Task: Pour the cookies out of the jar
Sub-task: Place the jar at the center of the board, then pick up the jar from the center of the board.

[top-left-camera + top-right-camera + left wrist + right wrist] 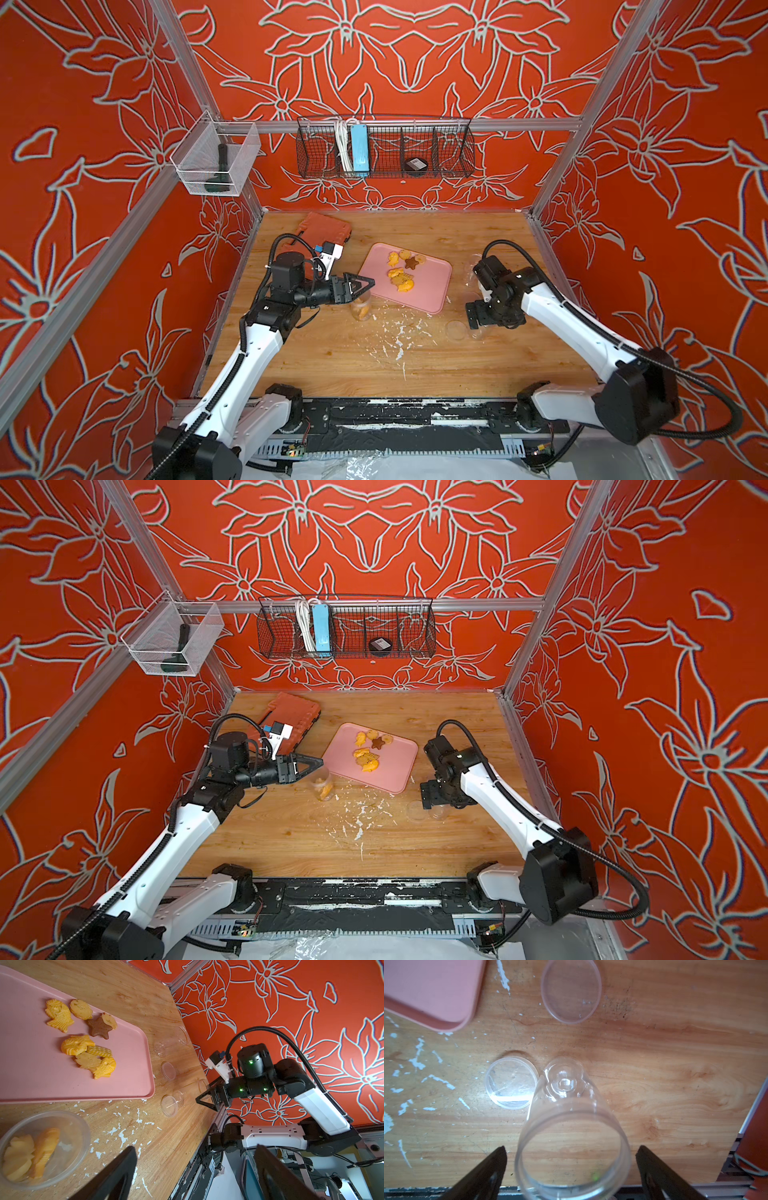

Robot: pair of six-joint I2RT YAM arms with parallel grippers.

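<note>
Gaping empty at left gripper (365,286), jar (80,1136) with leftover cookies (43,1153) just outside one jaw; gaping at right gripper (572,1147) around, not touching, empty jar (571,1124); judging half done, poured cookies (87,1053) lying on pink tray (31,1076) beyond left jaws

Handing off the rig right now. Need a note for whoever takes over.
Left hand: open, empty, beside the cookie jar.
Right hand: open, fingers either side of an empty jar, not gripping it.
Done: poured cookies lie on the pink tray.
Left: remaining cookies sit in the cookie jar; grip it and tip them onto the tray.
</note>
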